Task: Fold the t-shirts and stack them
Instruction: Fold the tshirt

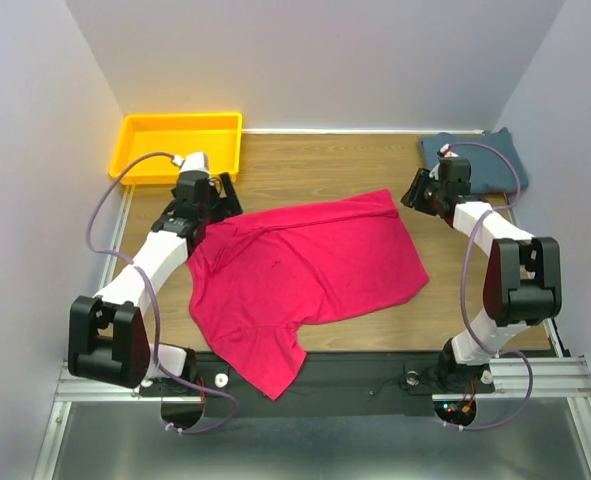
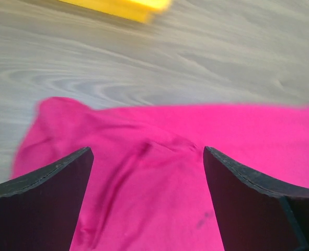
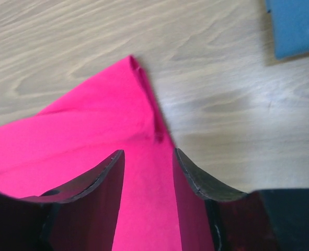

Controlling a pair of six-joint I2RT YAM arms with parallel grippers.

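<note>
Under the left gripper [image 2: 146, 151], whose fingers stand wide apart with nothing between them, lies the crimson-pink t-shirt [image 1: 305, 270]. It is one of two shirts here. It is spread open and rumpled, and reaches across to the right gripper [image 3: 149, 152]. That one's fingers are partly apart over the shirt's far corner, with cloth showing through the gap and no pinch that I can see. The teal-blue t-shirt [image 1: 485, 160], a folded rectangle, sits just beyond the right gripper, apart from the pink one. I count one yellow tray [image 1: 180, 120], just past the left gripper. There are two arms. The wooden table [image 1: 325, 165] is boxed in by pale grey walls [image 1: 325, 60]. From overhead one pink sleeve hangs over the near edge between the arm bases. The wrist cameras miss that, but show the gaps between the fingers.
</note>
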